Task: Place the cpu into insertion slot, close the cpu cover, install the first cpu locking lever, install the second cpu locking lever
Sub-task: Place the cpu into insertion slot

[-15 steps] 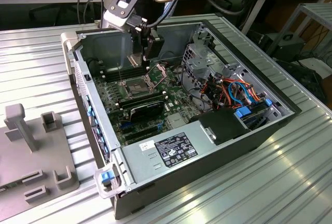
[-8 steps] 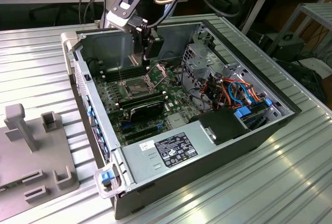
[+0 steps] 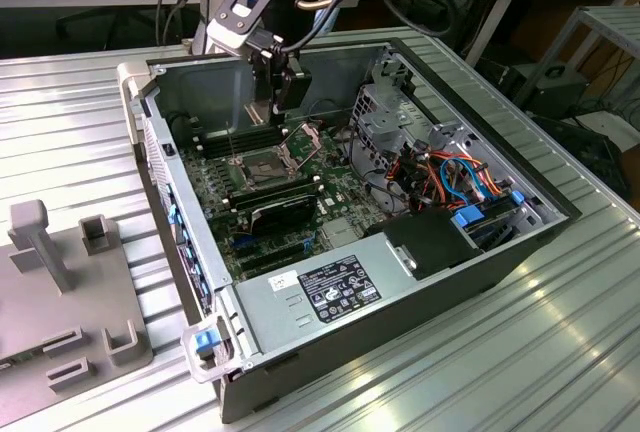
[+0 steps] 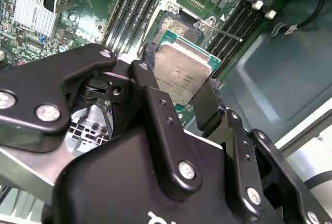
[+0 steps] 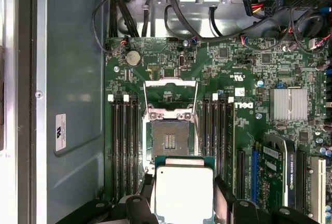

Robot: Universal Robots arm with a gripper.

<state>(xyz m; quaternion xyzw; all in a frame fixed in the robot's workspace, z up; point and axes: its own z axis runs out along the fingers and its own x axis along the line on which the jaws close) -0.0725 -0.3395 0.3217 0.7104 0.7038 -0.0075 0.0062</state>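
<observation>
- While the gripper (image 4: 179, 86) hangs over the open computer case (image 3: 450, 282), its two black fingers (image 4: 150, 94) are clamped on opposite edges of the chip (image 4: 181, 73), grey metal top facing the wrist cameras
- In the first wrist view the chip (image 5: 184, 195) sits square between the fingers, with its green border showing along one edge
- The chip is in the air above the green board (image 5: 249, 79), near the socket (image 5: 169, 141) but apart from it, and not yet seated
- The socket is bare, its dark pin field open between the two banks of long black memory slots (image 5: 123, 146)
- The cover frame (image 5: 170, 83) is swung up off the socket; in the exterior view it stands tilted just beside the socket (image 3: 262, 167)
- A thin wire lever (image 4: 227, 33) juts out at the socket's side, so it looks released
- To do this step well, I would keep the chip level, line its corners and edge notches up with the socket rim, and lower it straight without sliding
- The main risk is bent pins if one corner lands first, or a brush against the raised frame or lever
</observation>
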